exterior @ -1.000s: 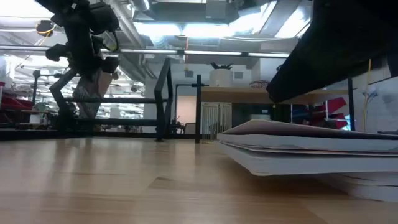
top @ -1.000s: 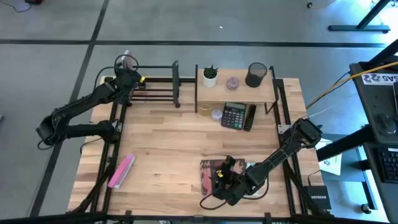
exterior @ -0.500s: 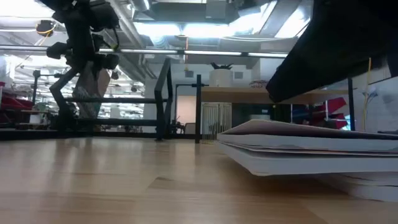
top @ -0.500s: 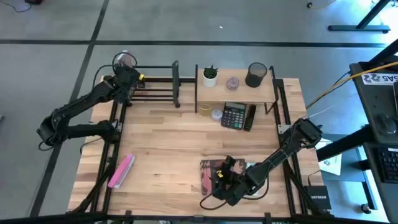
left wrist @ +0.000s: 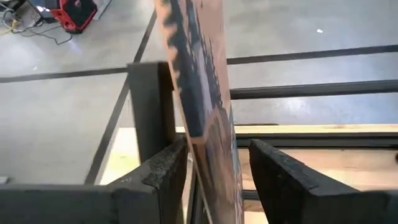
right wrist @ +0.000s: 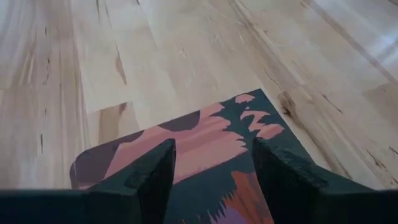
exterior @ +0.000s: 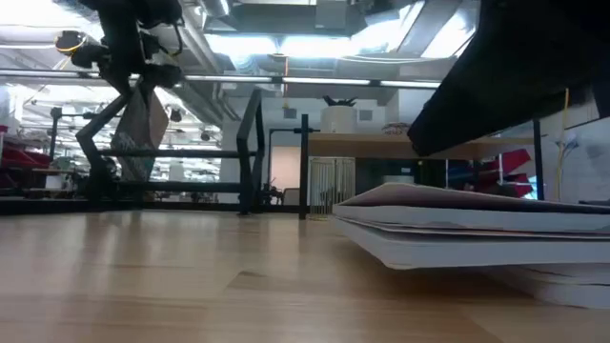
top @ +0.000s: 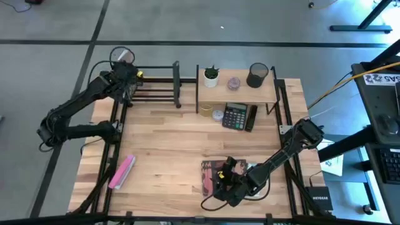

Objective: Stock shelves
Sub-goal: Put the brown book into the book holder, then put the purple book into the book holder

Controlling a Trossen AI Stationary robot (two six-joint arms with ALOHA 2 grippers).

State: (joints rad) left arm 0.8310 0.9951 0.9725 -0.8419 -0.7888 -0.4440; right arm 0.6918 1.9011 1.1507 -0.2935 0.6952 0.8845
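The left gripper (left wrist: 214, 165) is open around a thin book (left wrist: 199, 93) standing in the black rack's (top: 156, 84) left end. The right gripper (right wrist: 211, 165) hangs open over a book (right wrist: 205, 149) near the table's (top: 162, 150) front edge.

A small two-level shelf (top: 269, 94) of light wood boards on thin black posts is seen standing upright at the far edge of the desk, right of centre. Its upper board is loaded with a few small items, and more are kept on the level beneath. Just beside it, to the left, a low black metal-bar rack (top: 164, 84) is set, its horizontal bars spanning between upright end posts.
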